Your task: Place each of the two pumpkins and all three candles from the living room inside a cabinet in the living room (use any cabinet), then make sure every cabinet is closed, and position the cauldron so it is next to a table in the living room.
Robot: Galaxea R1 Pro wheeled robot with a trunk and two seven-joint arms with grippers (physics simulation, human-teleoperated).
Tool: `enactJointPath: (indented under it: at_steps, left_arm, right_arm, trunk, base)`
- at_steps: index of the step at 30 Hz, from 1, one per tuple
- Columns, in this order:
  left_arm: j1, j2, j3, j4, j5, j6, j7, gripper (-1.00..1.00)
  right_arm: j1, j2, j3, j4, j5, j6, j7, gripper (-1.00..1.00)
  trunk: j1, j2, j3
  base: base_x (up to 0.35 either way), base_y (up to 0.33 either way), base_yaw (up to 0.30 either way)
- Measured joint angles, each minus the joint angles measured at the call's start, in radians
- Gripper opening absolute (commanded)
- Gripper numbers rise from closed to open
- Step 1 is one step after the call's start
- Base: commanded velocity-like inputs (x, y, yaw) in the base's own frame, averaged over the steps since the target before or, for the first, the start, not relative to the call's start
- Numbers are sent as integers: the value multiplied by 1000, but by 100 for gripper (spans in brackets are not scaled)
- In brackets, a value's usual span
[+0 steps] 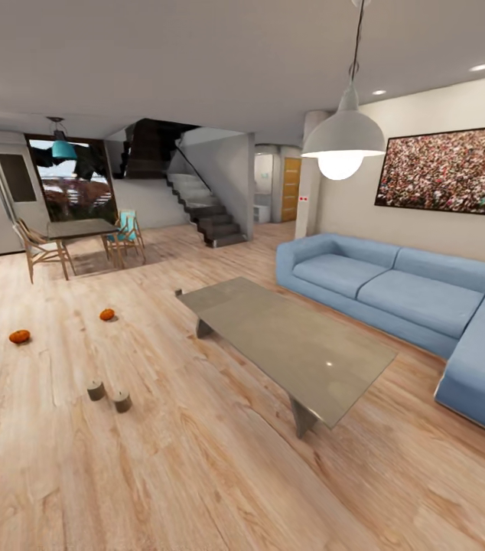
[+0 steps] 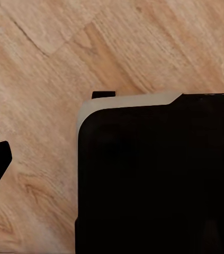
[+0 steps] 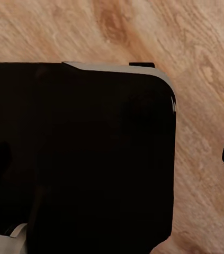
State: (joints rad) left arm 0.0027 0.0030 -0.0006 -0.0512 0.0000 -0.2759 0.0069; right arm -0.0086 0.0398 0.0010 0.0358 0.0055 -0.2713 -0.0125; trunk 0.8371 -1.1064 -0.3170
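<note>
Looking left of the coffee table (image 1: 288,344), I figured rolling toward the two candles (image 1: 96,389) at lower left made sense first, pumpkins (image 1: 19,336) beyond, though I couldn't tell either gripper's finger state.

Landmark: coffee table (image 1: 288,348) on the floor (image 1: 196,474). Two candles (image 1: 96,390) (image 1: 122,401) stand a little apart, left of it. Two pumpkins (image 1: 107,314) (image 1: 19,336) lie farther left, behind the candles. The sofa (image 1: 395,295) stands right of it. The dining table (image 1: 82,228) stands behind-left.
</note>
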Motion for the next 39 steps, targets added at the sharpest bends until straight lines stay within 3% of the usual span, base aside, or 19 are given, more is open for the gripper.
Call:
enactJointPath:
  at_steps: [39]
  left_arm:
    - [0,-1,-1,0,0,0,0,100]
  right_arm:
    - [0,-2,-1,1,0,0,0,100]
  trunk:
    - [0,0,-29]
  base:
    - [0,0,248]
